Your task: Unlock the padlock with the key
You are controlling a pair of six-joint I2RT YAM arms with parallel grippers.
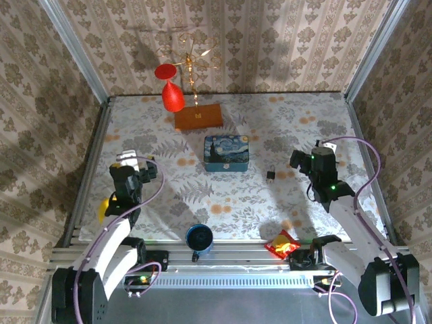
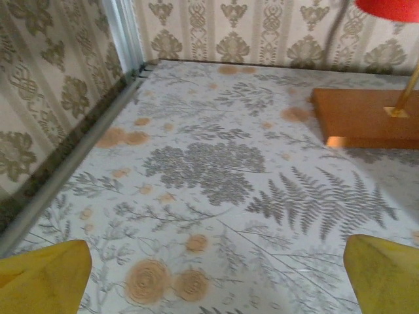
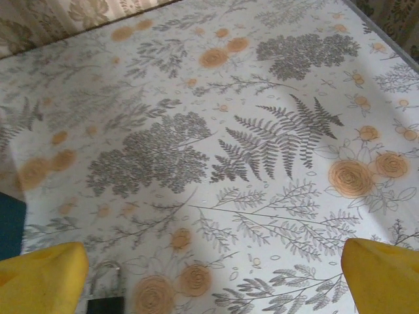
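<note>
Floral-print table (image 1: 297,202) inside patterned walls | padlock (image 1: 271,174) lies on table between blue tin (image 1: 227,152) and right pincer (image 1: 297,160), touching neither | right pincer spread wide, empty | left pincer (image 1: 143,165) spread wide, empty, near table's left edge

Padlock (image 3: 105,305), half beyond the right wrist view's bottom edge

Odd items laid out on a flowered cloth (image 1: 297,196)
A blue painted tin (image 1: 227,153) is set near the middle of the surface. A wooden base (image 1: 198,118) carrying a red ornament (image 1: 173,96) is placed toward the far edge. A blue cup (image 1: 200,238) and a red-and-yellow packet (image 1: 283,244) are found at the near edge.
</note>
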